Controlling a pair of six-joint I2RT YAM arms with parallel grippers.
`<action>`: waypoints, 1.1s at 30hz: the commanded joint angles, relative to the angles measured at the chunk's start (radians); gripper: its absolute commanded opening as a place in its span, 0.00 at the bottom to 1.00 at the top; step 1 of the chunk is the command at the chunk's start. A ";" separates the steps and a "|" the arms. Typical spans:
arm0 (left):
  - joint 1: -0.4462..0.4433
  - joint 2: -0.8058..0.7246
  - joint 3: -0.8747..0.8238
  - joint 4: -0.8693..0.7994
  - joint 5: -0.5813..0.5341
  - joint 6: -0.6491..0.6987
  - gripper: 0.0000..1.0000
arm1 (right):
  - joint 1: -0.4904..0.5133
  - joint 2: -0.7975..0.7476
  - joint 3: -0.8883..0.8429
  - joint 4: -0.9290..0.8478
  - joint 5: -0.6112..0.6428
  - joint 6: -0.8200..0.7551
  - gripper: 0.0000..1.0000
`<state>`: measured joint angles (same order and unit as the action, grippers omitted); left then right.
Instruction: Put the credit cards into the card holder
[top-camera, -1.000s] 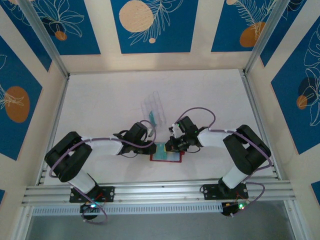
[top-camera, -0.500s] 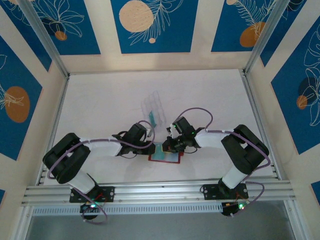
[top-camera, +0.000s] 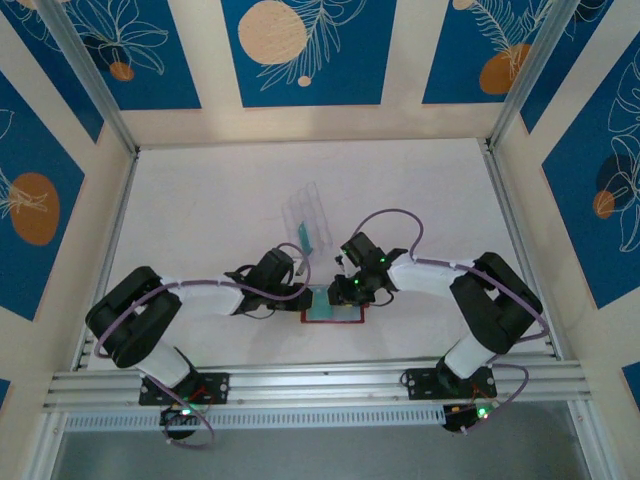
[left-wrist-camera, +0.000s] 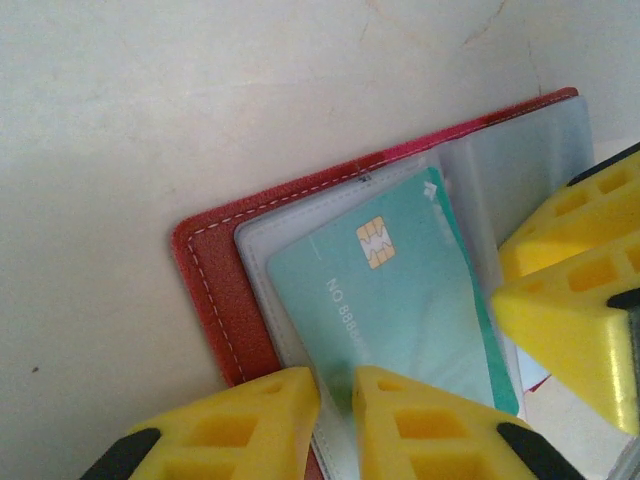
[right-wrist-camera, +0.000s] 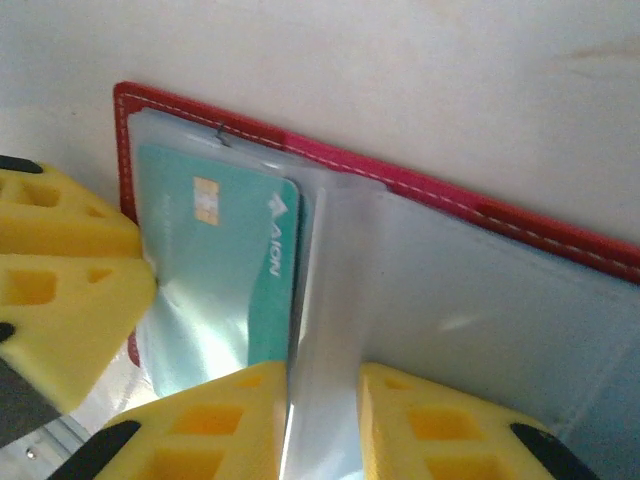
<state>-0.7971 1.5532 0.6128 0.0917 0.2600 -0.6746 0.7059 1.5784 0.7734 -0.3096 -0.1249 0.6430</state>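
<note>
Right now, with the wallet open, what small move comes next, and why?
Probably the right end effector shifts left toward the credit card: it lies skewed in the card holder's clear sleeve, its end between the left fingers, while the right end effector opens its fingers over a sleeve leaf.

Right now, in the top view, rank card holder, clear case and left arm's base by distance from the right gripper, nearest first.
1. card holder, directly under the right gripper.
2. clear case, farther back on the table.
3. left arm's base, near edge, far left.
</note>
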 joint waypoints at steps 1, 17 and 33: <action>-0.019 0.053 -0.051 -0.138 -0.022 -0.001 0.20 | 0.015 -0.063 0.040 -0.122 0.081 -0.046 0.28; -0.019 0.058 -0.051 -0.128 -0.019 -0.005 0.20 | 0.046 0.018 0.190 -0.276 0.347 -0.148 0.37; -0.019 0.066 -0.039 -0.135 -0.016 0.001 0.20 | 0.154 0.207 0.209 -0.290 0.464 -0.039 0.38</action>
<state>-0.7971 1.5589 0.6113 0.1017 0.2615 -0.6746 0.8490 1.7195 1.0039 -0.5964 0.3714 0.5556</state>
